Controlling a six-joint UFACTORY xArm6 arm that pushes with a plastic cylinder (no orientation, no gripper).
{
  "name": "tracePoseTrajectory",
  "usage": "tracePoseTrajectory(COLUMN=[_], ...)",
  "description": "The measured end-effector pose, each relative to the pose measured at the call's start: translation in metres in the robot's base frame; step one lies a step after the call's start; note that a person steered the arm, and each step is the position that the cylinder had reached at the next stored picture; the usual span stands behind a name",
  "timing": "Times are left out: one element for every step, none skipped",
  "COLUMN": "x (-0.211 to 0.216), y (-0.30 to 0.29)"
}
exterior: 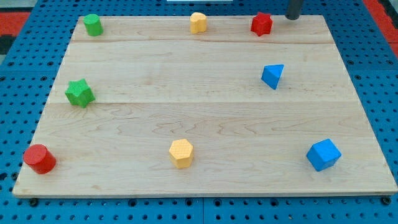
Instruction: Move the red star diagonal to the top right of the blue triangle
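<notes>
Red cylinder (39, 158) sits at the wooden board's (205, 118) seven o'clock corner. Further right, the red star (262, 24) lies at twelve o'clock of the blue triangle (273, 76), well apart. My tip (292, 17), a bare rod holding nothing, stands just beside the star at two o'clock, not touching.

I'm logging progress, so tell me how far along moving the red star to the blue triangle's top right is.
Done: nothing visibly; the red star block sits near the view's top edge of the wooden board, above and slightly left of the blue triangle block. In hand: my tip stands just right of the star. Left: push the star right, past the triangle.
</notes>
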State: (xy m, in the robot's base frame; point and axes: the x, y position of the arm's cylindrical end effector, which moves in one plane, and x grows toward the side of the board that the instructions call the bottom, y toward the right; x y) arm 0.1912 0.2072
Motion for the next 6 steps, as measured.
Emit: tracePoseTrajectory(x=[0.0,0.0,0.014,0.04,0.048,0.122], y=[-0.066,-0.114,-0.14,-0.082,-0.097,-0.083])
